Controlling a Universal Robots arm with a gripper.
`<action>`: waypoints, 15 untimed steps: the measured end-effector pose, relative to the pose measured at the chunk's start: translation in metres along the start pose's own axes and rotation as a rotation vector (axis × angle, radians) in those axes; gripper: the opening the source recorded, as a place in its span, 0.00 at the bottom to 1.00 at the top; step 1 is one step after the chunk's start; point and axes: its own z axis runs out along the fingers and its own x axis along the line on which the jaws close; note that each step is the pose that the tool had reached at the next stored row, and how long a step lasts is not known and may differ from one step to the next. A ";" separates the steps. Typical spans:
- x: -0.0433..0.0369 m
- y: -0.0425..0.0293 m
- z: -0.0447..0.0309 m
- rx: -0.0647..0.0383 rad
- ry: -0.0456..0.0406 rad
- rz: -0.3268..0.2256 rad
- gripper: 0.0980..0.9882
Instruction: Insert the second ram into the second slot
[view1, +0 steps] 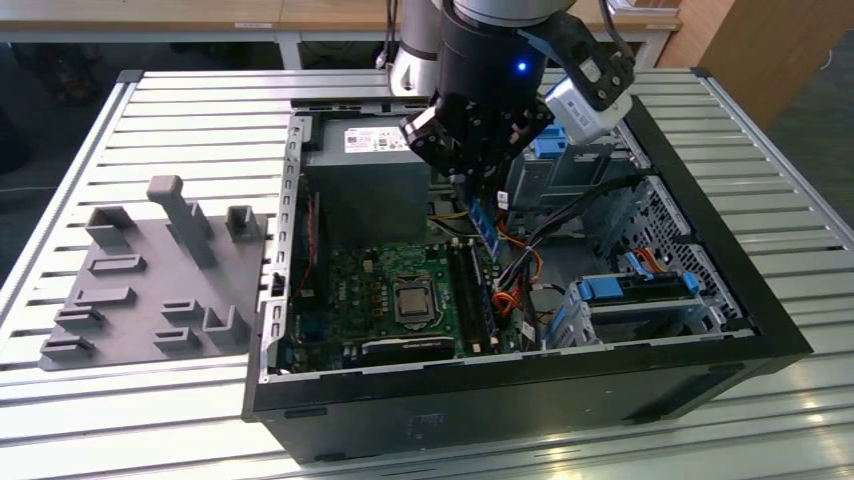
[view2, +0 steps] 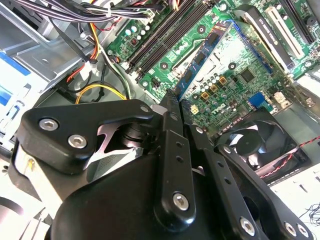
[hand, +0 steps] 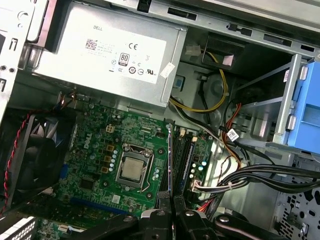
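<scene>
Black fingers (view2: 169, 135) pinched shut on the second ram (view2: 204, 54), held over the board inside the open case.

In the second wrist view they clamp one short end of the strip, and the rest reaches out over the green motherboard (view2: 235, 75). In the exterior view the strip hangs tilted, its lower end close above the dark memory slots (view1: 470, 290) and apparently not seated. It looks light, stiff and thin, and easily cracked if twisted. The short ends seem the safest places to hold it, clear of the chips and contacts. Beyond lie the processor socket (hand: 132, 170), the grey power supply (hand: 105, 50), the case wall (view1: 534, 390) and the slatted counter (view1: 174, 110).
</scene>
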 end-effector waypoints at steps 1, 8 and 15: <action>0.0000 0.0000 0.0006 0.000 -0.0001 0.001 0.04; 0.0001 -0.0002 0.0044 0.000 -0.0004 0.009 0.04; 0.0001 -0.0002 0.0051 0.000 -0.0004 0.011 0.04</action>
